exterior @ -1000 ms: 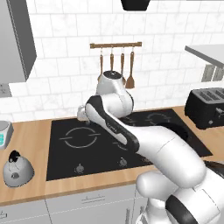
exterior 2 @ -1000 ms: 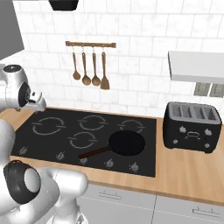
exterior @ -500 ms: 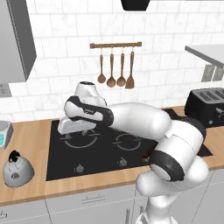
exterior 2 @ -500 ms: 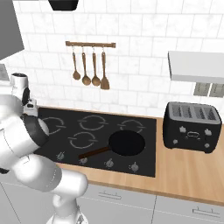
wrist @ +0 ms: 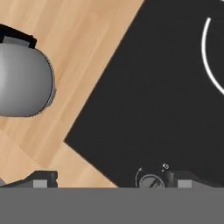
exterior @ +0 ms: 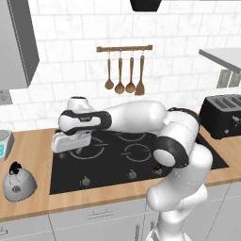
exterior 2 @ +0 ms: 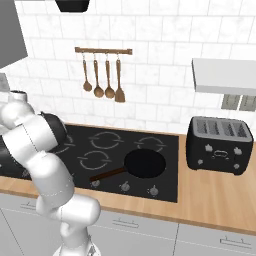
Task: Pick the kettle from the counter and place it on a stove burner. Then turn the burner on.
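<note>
The silver-grey kettle [exterior: 19, 181] with its black handle stands on the wood counter [exterior: 33, 150], left of the black cooktop. My gripper [exterior: 69, 147] hangs above the cooktop's left edge, to the right of the kettle and behind it, pointing down. In the hand view the kettle [wrist: 24, 83] lies at the upper left, well apart from my gripper [wrist: 118, 179]. The fingertips [wrist: 43, 178] stand wide apart, open, with nothing between them. The widest burner ring [exterior: 92, 148] lies just right of the hand, which partly covers it; one of its arcs [wrist: 210, 57] shows at the upper right.
A black frying pan [exterior 2: 145, 163] sits on the cooktop's front right. Knobs [wrist: 151, 180] line the cooktop's front edge. A black toaster [exterior: 223, 115] stands on the right counter. Wooden utensils [exterior: 124, 70] hang on the wall. A small appliance [exterior: 4, 141] sits at the far left.
My arm has swung left and lower, from above the cooktop's middle to its left edge near the kettle. The kettle has not moved.
</note>
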Motion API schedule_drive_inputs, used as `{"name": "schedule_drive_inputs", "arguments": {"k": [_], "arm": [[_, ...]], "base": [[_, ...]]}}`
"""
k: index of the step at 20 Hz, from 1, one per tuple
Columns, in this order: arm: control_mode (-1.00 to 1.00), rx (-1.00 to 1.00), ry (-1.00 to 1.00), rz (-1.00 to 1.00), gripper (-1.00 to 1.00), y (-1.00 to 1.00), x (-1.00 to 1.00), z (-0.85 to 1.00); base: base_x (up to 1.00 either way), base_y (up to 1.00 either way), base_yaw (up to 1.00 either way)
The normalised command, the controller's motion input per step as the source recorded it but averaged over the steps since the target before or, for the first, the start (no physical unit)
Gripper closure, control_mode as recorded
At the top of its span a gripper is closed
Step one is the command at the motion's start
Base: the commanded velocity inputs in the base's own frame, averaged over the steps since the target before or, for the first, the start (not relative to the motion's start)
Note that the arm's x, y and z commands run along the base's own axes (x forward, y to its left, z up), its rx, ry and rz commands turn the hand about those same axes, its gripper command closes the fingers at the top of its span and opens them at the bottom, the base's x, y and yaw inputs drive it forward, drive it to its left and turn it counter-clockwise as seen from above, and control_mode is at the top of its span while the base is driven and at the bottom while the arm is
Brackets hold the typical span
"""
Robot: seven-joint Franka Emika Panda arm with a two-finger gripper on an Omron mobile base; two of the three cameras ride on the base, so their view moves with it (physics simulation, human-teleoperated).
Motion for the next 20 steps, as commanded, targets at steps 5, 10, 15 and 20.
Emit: {"name": "schedule_drive_inputs", "arguments": {"k": [5, 10, 15, 20], "arm": [[-1.0, 0.0, 0.02, 0.01, -1.0, 0.47, 0.0, -0.23], [-1.0, 0.0, 0.0, 0.0, -1.0, 0.51, 0.0, -0.01], [-1.0, 0.0, 0.0, 0.0, -1.0, 0.5, -0.1, 0.01], [-1.0, 0.0, 0.0, 0.0, -1.0, 0.41, -0.16, 0.11]], "base": [[0.0, 0.0, 0.0], [0.0, 0.0, 0.0], [0.0, 0.0, 0.0], [0.0, 0.0, 0.0]]}}
